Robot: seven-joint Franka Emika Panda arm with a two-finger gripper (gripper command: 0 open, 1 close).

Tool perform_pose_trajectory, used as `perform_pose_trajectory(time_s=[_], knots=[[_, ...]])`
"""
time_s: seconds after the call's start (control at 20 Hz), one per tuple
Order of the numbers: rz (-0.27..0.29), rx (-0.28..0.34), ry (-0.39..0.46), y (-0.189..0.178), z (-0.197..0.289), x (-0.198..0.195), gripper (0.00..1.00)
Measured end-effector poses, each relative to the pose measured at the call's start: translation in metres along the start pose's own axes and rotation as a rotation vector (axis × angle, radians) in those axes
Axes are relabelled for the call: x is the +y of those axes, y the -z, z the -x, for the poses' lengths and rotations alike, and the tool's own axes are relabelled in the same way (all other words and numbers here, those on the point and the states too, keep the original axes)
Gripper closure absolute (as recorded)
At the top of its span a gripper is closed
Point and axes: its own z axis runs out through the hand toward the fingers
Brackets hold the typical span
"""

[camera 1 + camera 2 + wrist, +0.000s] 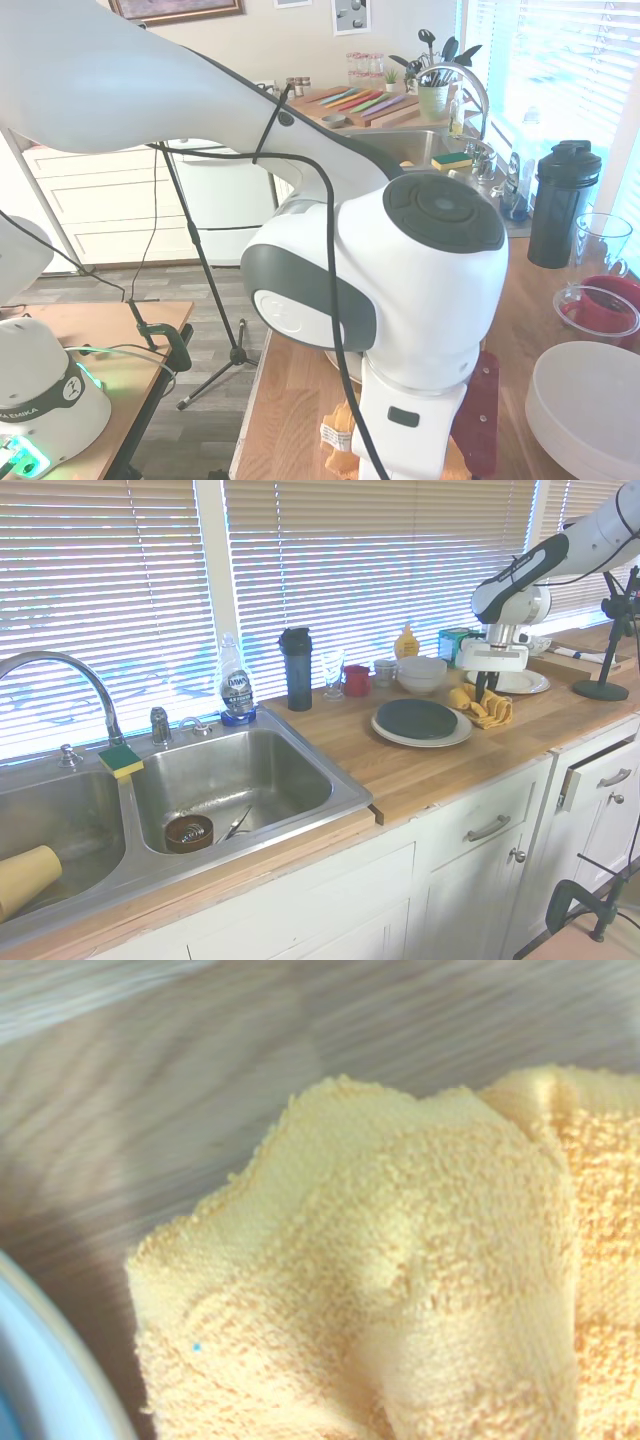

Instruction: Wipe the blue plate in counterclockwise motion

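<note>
I'm hanging my gripper (484, 692) right over the yellow cloth (483, 707), which is lying bunched on the wooden counter (430, 765). The fingers are reaching down to the cloth, but I can't tell from any view whether they're spread or pressed together, or pinching the fabric at all; in the 1st exterior view my own arm is blocking them.

The blue plate (417, 718) is sitting on top of a larger cream plate (392, 737), just beside the cloth on the sink side, near the counter's front edge. The cloth isn't touching the dark plate as far as I can see.

Wrist cam is showing the cloth (400, 1290) close up, w/ folds and fuzzy pile, wood grain around it, and a pale curved plate rim (60, 1360) at one corner.

Behind the plates, stacked white bowls (422, 673) are standing next to a red cup (356, 680) and a black bottle (297, 668). The steel sink (230, 780) is lying well apart from my gripper, w/ a dish soap bottle (235, 685) at its back edge
</note>
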Motion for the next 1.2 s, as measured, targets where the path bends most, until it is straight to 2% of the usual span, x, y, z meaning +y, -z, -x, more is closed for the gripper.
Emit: perform_pose_trajectory(time_s=[0.85, 1.2], knots=[[-0.002, 0.011, 0.013, -0.004, 0.006, -0.004, 0.00], [-0.038, 0.051, -0.011, 0.016, 0.000, 0.016, 0.00]])
